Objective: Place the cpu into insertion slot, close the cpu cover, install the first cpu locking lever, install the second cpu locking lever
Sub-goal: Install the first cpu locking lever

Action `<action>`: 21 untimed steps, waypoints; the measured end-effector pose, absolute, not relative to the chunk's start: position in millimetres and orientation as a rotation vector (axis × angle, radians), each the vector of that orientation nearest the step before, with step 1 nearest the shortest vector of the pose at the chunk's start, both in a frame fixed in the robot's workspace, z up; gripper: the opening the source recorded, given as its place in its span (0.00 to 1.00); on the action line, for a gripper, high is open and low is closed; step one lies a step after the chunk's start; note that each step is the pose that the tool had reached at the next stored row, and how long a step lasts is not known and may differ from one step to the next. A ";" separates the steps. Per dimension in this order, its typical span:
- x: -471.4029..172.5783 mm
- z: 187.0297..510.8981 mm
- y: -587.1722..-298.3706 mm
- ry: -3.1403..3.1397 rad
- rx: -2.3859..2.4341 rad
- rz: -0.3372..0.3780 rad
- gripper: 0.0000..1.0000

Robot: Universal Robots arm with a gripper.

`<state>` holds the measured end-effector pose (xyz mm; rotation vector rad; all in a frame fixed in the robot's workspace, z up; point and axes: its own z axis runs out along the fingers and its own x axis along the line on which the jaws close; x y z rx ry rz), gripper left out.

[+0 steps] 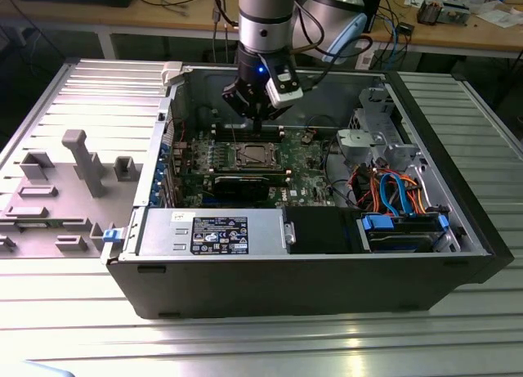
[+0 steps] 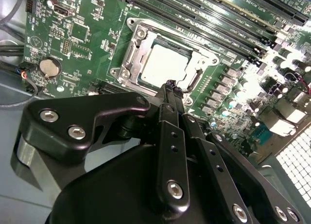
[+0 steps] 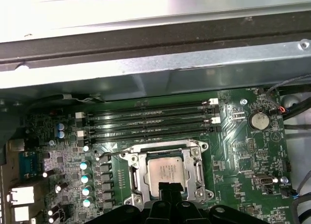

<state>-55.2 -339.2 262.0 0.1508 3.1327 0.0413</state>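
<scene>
The cpu (image 3: pixel 165 170) lies flat in the insertion slot (image 3: pixel 130 161) on the green board, its silvery top showing through the window of the cpu cover (image 3: pixel 194 161), which lies down around it. In the second wrist view the cpu (image 2: pixel 163 63) sits inside the cover frame (image 2: pixel 132 54). A thin wire lever (image 3: pixel 141 146) runs along one side of the socket. My gripper (image 2: pixel 170 87) hovers just above the socket's edge with its black fingers together and nothing between them. From the exterior view the gripper (image 1: pixel 256 123) hangs inside the open case, above the cpu (image 1: pixel 251 155).
Long black memory slots (image 3: pixel 150 119) lie beside the socket, near the case wall (image 3: pixel 155 68). A black graphics card (image 1: pixel 245 183), a power supply (image 1: pixel 216 232) and a drive cage with coloured cables (image 1: pixel 392 189) fill the case. Grey fixtures (image 1: pixel 82 160) stand on the table at the exterior view's left.
</scene>
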 end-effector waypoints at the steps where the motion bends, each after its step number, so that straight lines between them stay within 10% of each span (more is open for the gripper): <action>1: -55.2 262.0 -339.6 3.133 0.148 0.043 0.11; 21: -90.5 262.0 -340.2 3.136 0.040 0.045 0.11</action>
